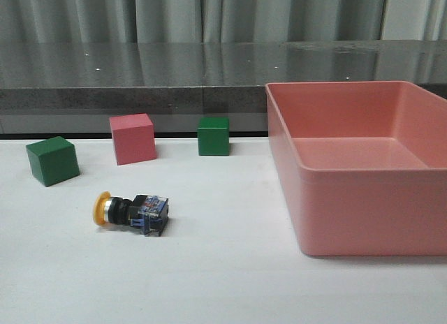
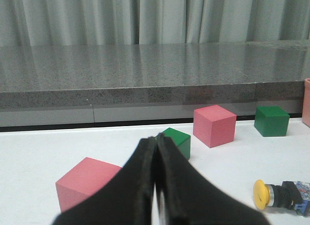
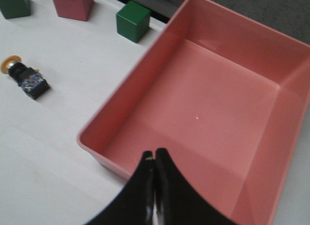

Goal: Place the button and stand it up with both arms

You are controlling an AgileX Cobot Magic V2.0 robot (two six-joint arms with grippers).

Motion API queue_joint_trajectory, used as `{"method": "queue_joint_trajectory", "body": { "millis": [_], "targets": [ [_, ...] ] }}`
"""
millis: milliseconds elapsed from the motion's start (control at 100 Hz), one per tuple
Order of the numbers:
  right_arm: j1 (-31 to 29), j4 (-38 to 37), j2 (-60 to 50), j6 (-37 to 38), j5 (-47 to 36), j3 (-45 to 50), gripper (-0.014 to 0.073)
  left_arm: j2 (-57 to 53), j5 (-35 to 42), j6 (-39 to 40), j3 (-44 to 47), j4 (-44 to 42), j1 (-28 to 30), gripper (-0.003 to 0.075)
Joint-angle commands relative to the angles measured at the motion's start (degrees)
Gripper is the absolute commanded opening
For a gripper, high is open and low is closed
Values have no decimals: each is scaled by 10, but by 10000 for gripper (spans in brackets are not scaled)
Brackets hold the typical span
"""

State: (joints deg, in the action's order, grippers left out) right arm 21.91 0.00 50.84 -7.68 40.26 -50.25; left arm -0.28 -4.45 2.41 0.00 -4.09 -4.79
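Observation:
The button (image 1: 132,212) lies on its side on the white table, yellow cap to the left, clear-blue base to the right. It also shows in the left wrist view (image 2: 282,196) and the right wrist view (image 3: 25,78). My left gripper (image 2: 156,140) is shut and empty, well above the table, well to the left of the button. My right gripper (image 3: 155,154) is shut and empty, above the near rim of the pink bin (image 3: 116,108). Neither gripper shows in the front view.
A large pink bin (image 1: 286,170) stands at the right. A green cube (image 1: 52,160), a pink cube (image 1: 132,138) and a second green cube (image 1: 213,135) stand behind the button. Another pink cube (image 2: 85,184) sits close to the left gripper. A grey ledge runs along the back.

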Motion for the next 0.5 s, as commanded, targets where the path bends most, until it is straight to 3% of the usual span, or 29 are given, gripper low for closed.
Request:
{"method": "queue_joint_trajectory", "body": {
  "millis": [0, 170, 270, 330, 490],
  "targets": [
    [-21, -13, -62, 9, -69, 43, -62, -18, 59, 6, 26, 0, -4, -20],
    [-44, -13, -176, 9, -85, 136, -62, -18, 86, 6, 26, 2, -4, -20],
    [-45, -16, -221, 9, -85, 168, -62, -18, 102, 44, 24, 89, -4, -20],
    [-45, -18, -240, 9, -83, 182, -62, -18, 89, 48, 13, 133, -4, -20],
    [-45, -33, -250, 9, -74, 195, -62, -11, 17, 39, -47, 130, -19, -20]
  ]
}}
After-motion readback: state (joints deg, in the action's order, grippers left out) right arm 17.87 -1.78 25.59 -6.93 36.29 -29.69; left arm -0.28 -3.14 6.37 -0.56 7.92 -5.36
